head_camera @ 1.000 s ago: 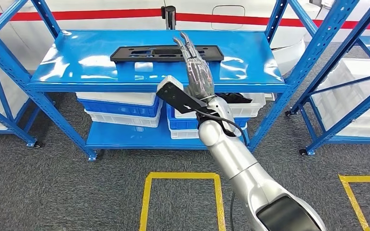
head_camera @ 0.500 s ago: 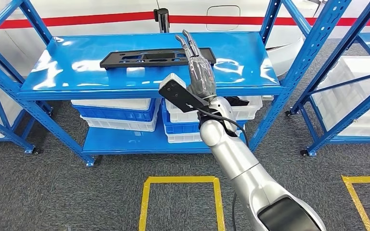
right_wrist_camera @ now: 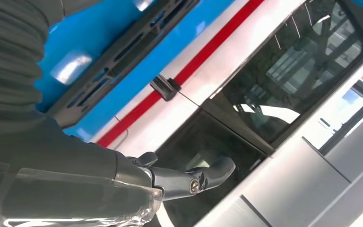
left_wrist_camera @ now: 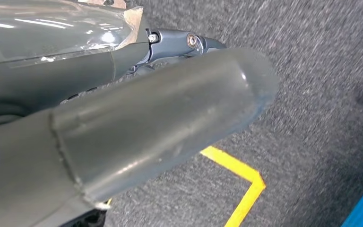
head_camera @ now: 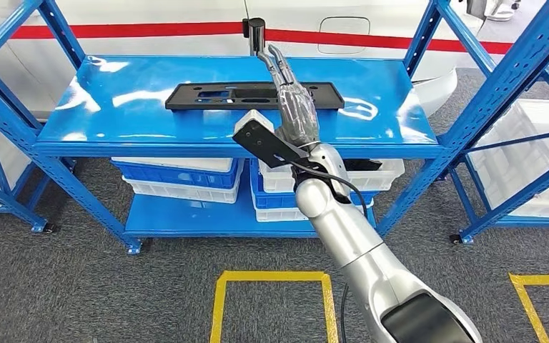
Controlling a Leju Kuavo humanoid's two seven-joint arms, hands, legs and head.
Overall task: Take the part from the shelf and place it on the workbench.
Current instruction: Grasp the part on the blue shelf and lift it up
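The part (head_camera: 221, 95) is a long flat black panel with cut-outs, lying across the top of the blue shelf (head_camera: 114, 114). My right hand (head_camera: 294, 107) is raised over the part's right half, fingers stretched forward and apart, holding nothing. Its fingertips reach past the part's far edge. The right wrist view shows the part (right_wrist_camera: 123, 56) on the blue shelf top (right_wrist_camera: 87, 35), beside my hand. My left hand (left_wrist_camera: 123, 127) hangs over the grey carpet with its thumb straight and nothing in it.
White and blue bins (head_camera: 179, 171) sit on the lower shelf. More blue racks stand at the left (head_camera: 0, 143) and right (head_camera: 515, 107). A black post (head_camera: 256, 32) rises behind the shelf. Yellow floor lines (head_camera: 271, 275) mark the carpet in front.
The whole picture has shifted, so the camera moved. My right hand stays raised over the part's right half and reaches slightly further over the shelf.
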